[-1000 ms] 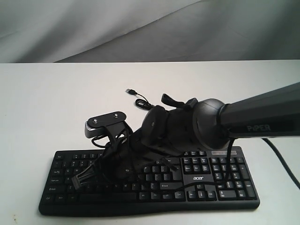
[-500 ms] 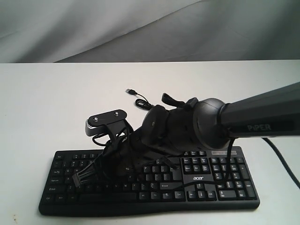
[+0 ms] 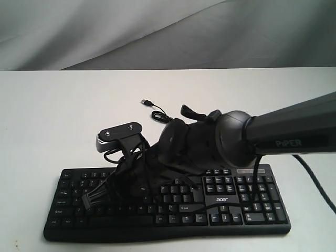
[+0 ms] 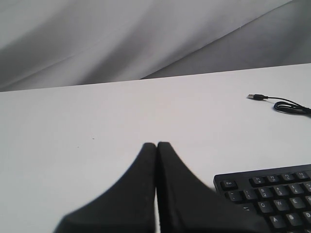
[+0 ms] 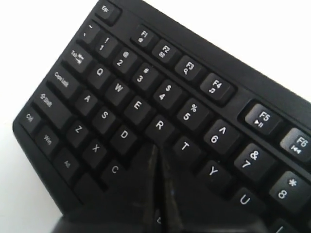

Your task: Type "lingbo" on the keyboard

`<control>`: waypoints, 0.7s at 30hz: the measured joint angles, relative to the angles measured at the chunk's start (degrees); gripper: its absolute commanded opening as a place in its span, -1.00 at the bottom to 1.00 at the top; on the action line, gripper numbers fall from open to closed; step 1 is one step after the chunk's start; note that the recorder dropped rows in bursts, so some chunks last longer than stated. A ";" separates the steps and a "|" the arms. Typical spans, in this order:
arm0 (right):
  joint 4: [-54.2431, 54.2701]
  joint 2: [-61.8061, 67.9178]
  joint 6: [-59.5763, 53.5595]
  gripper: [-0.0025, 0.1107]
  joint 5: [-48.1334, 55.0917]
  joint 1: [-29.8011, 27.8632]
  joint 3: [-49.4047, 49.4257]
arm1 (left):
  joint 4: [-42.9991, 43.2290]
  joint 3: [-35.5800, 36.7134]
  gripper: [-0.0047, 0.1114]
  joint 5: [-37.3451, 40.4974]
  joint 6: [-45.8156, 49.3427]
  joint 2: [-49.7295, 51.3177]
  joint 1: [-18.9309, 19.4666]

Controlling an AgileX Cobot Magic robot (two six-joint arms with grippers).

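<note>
The black keyboard (image 3: 222, 200) with its white "acer" logo lies along the table's near edge. My right arm reaches across it from the right. My right gripper (image 3: 89, 199) is shut and empty, its tips low over the left half of the keys. In the right wrist view the right gripper (image 5: 156, 150) points at the keyboard (image 5: 160, 92) between the R, D, C and T keys; the key under the tips is hidden. My left gripper (image 4: 156, 144) is shut and empty over bare table, beside the keyboard (image 4: 272, 199) at its Esc corner.
The keyboard's thin black USB cable (image 3: 155, 110) lies coiled on the white table (image 3: 63, 115) behind the keyboard, also visible as the cable (image 4: 286, 104) in the left wrist view. A grey cloth backdrop (image 3: 157, 31) hangs behind the table. The right arm's own cable (image 3: 315, 178) trails off right.
My right gripper has edged slightly to the right and back over the keys. The keyboard and the cable have not moved.
</note>
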 measured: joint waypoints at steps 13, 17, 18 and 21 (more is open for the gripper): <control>-0.20 0.77 0.00 -0.96 0.48 0.00 -0.48 | 0.00 0.00 -0.91 0.00 0.00 0.00 0.00; -1.58 -0.98 0.41 -0.96 1.13 0.00 -0.48 | 0.00 0.00 -0.91 0.00 0.00 0.00 0.00; -2.49 -1.57 1.13 -0.96 1.29 0.00 -0.48 | 0.00 0.00 -0.91 0.00 0.00 0.00 0.00; -5.33 -2.59 4.07 -0.96 2.55 0.00 -0.48 | 0.00 0.00 -0.91 0.00 0.00 0.00 0.00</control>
